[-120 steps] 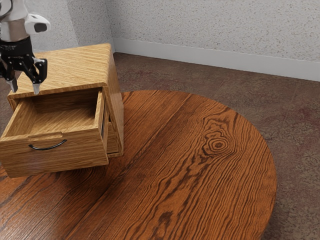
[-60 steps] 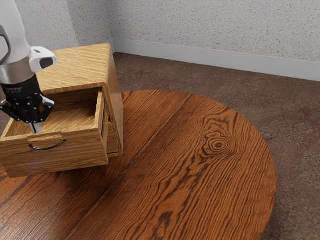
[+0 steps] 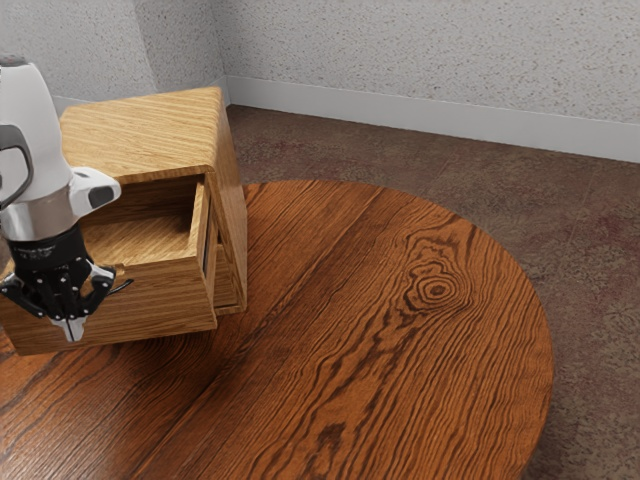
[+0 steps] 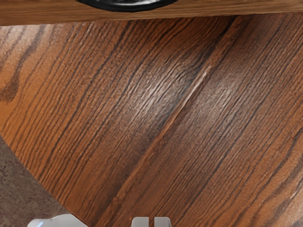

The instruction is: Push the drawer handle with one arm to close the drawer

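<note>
My gripper (image 3: 70, 330) is shut with nothing between its fingers, pointing down in front of the pulled-out drawer (image 3: 165, 300). It covers most of the black curved handle (image 3: 123, 286), whose end shows beside it. From the wrist view, the gripper (image 4: 151, 222) has its two tips together, and the handle (image 4: 128, 4) lies apart from them on the drawer front (image 4: 232, 8). The drawer stands well out of the wooden cabinet (image 3: 150, 130).
The round wooden table (image 3: 380, 330) extends toward the exterior view's right, with its curved edge there. Part of its edge and the floor (image 4: 16, 179) show in the wrist view. A wall (image 3: 430, 60) stands behind.
The fingers have closed from open. My hand has come down from over the cabinet's front edge, past the drawer's rim, to the front of the drawer. The drawer has not visibly moved.
</note>
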Controlling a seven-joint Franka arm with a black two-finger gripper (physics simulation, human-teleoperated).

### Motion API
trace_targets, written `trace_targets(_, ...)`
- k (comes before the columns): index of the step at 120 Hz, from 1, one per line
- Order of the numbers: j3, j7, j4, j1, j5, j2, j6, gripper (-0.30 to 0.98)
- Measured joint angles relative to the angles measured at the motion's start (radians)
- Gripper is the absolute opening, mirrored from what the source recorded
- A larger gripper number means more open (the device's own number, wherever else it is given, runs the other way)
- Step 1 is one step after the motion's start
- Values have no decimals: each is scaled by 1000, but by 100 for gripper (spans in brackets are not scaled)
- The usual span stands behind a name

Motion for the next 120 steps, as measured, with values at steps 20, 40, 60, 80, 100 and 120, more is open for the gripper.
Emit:
trace_targets(20, -2, -17, -37, -3, 24, 2, 104, -10)
trace_targets(40, 2, -30, -63, -6, 58, 5, 164, -10)
trace_targets(60, 13, -40, -80, -24, 111, 17, 202, -10)
trace_targets(80, 22, -47, -90, -31, 143, 29, 273, -10)
trace_targets(100, 44, -53, -97, -34, 157, 49, 328, -10)
trace_targets(120, 58, -57, -99, -33, 168, 80, 370, -10)
